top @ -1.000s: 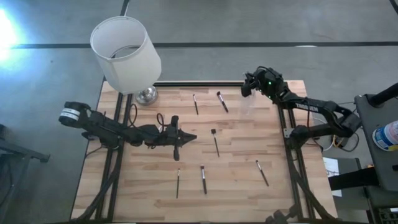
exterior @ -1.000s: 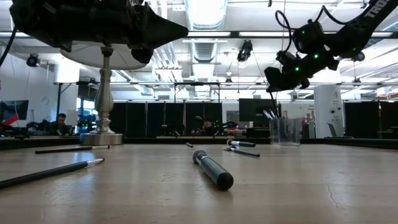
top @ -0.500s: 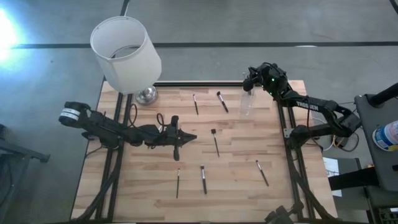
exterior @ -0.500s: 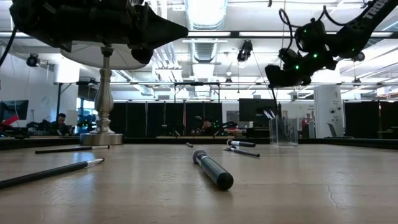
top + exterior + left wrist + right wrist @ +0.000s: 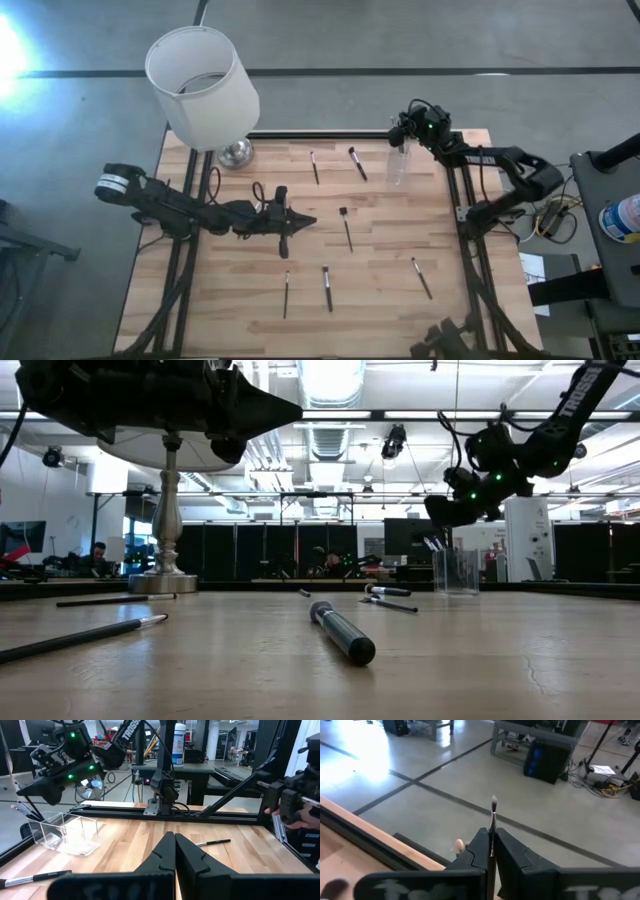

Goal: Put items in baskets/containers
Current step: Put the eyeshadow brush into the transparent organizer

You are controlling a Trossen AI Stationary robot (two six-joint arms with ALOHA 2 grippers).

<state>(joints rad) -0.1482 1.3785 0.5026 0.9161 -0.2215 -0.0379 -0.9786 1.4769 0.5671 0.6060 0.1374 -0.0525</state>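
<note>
My right gripper (image 5: 397, 137) hangs at the table's far right, just above the clear cup (image 5: 397, 166), and is shut on a thin brush (image 5: 493, 815). The cup (image 5: 65, 834) stands upright on its base with a few brushes (image 5: 22, 812) leaning inside it. Several brushes lie flat on the wood: two at the far middle (image 5: 314, 167) (image 5: 357, 163), one at the centre (image 5: 345, 228), three toward the near edge (image 5: 286, 294) (image 5: 326, 288) (image 5: 421, 278). My left gripper (image 5: 308, 221) waits shut and level over the table's left middle. My right gripper pinches the brush's handle (image 5: 492, 829) between its two fingers. The brush lies along the fingers, and its bristle end (image 5: 493, 803) sticks out past their tips. It is lifted clear of the table, above the cup.
A lamp with a big white shade (image 5: 200, 85) and a metal foot (image 5: 236, 152) stands at the far left corner. Black frame rails run along the table's left side (image 5: 190, 250) and right side (image 5: 470, 250). Bare wood shows between the scattered brushes.
My right gripper has sunk toward the cup and tipped a little further down, still shut on the brush. Its elbow has bent up higher and drawn slightly inward.
</note>
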